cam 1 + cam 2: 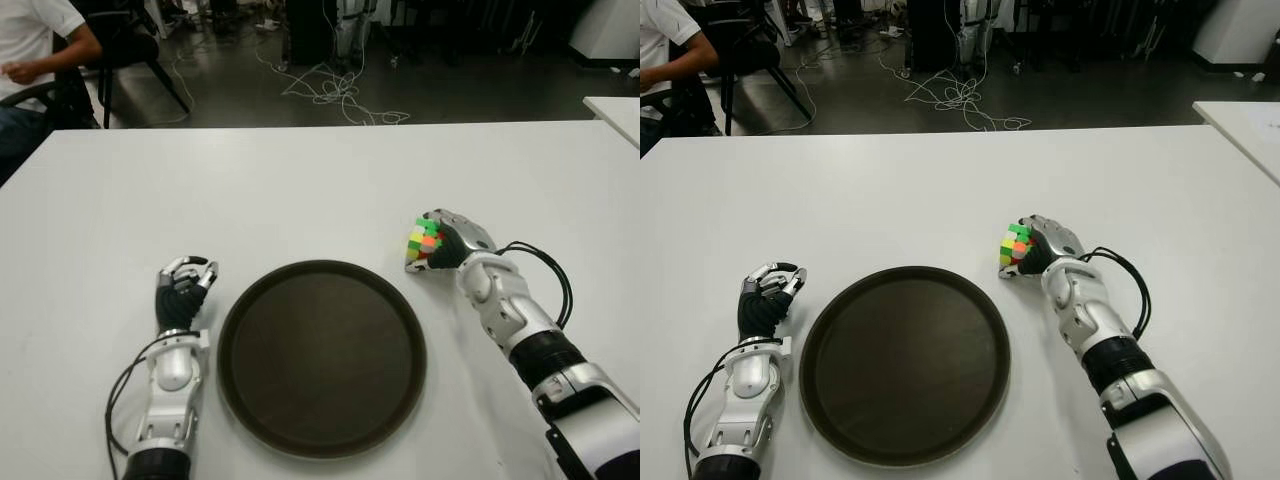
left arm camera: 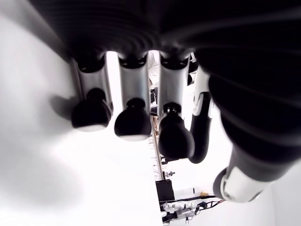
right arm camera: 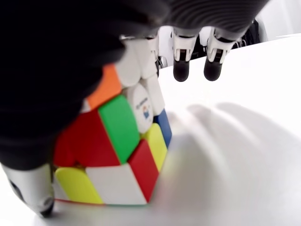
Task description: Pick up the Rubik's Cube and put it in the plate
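The Rubik's Cube stands tilted on the white table, just off the plate's far right rim. My right hand covers it from the right. In the right wrist view the cube is pressed under the palm with the thumb at its side, while two fingertips hang past it, clear of the cube. The plate, a round dark brown tray, lies near the table's front edge with nothing in it. My left hand shows left of the plate, fingers loosely curled, holding nothing.
A person in a white shirt sits at the far left beyond the table, beside a dark chair. Loose cables lie on the floor behind. The corner of a second white table shows at the right.
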You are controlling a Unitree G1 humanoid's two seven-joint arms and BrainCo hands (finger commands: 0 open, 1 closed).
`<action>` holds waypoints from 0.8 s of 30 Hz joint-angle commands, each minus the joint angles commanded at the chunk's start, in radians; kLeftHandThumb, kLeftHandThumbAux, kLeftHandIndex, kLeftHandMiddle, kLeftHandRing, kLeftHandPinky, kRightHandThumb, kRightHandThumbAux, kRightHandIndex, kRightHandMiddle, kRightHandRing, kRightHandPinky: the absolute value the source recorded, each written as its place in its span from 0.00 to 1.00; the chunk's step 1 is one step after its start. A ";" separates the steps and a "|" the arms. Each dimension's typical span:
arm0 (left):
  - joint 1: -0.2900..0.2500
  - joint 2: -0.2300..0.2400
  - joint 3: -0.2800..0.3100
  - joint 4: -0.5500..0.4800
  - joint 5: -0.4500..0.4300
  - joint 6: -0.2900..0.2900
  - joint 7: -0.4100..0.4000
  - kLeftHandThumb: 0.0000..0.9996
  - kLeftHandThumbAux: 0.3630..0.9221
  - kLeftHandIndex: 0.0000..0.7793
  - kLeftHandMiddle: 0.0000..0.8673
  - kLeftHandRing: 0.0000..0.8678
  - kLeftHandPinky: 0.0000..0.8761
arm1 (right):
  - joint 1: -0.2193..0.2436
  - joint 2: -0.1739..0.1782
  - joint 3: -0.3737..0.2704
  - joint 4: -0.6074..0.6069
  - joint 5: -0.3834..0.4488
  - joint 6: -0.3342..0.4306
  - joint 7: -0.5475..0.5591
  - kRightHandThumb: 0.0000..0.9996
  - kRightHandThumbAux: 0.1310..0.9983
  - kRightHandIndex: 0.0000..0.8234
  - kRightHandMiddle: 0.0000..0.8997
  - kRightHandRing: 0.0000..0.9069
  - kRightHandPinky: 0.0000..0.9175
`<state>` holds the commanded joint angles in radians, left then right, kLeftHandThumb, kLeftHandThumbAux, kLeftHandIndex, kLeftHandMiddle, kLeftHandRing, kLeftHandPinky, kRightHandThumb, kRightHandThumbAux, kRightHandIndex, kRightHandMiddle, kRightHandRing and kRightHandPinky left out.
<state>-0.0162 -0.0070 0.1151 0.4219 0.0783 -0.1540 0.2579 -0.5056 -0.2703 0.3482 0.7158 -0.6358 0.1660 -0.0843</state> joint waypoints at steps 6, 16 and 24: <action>-0.002 -0.001 0.000 -0.001 0.001 0.006 0.003 0.72 0.60 0.57 0.95 0.96 0.94 | 0.011 0.017 -0.032 -0.009 0.035 -0.011 -0.074 0.03 0.77 0.29 0.26 0.31 0.43; -0.004 -0.002 -0.002 0.002 0.011 0.003 0.016 0.72 0.60 0.57 0.95 0.96 0.94 | 0.026 0.048 -0.078 -0.034 0.081 -0.019 -0.165 0.22 0.81 0.69 0.75 0.76 0.75; 0.000 -0.001 -0.006 -0.006 0.012 0.002 0.014 0.72 0.60 0.57 0.95 0.96 0.94 | 0.042 0.068 -0.111 -0.070 0.117 -0.025 -0.212 0.27 0.83 0.79 0.86 0.86 0.84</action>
<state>-0.0165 -0.0083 0.1092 0.4155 0.0905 -0.1517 0.2724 -0.4640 -0.2022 0.2376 0.6460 -0.5191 0.1414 -0.2962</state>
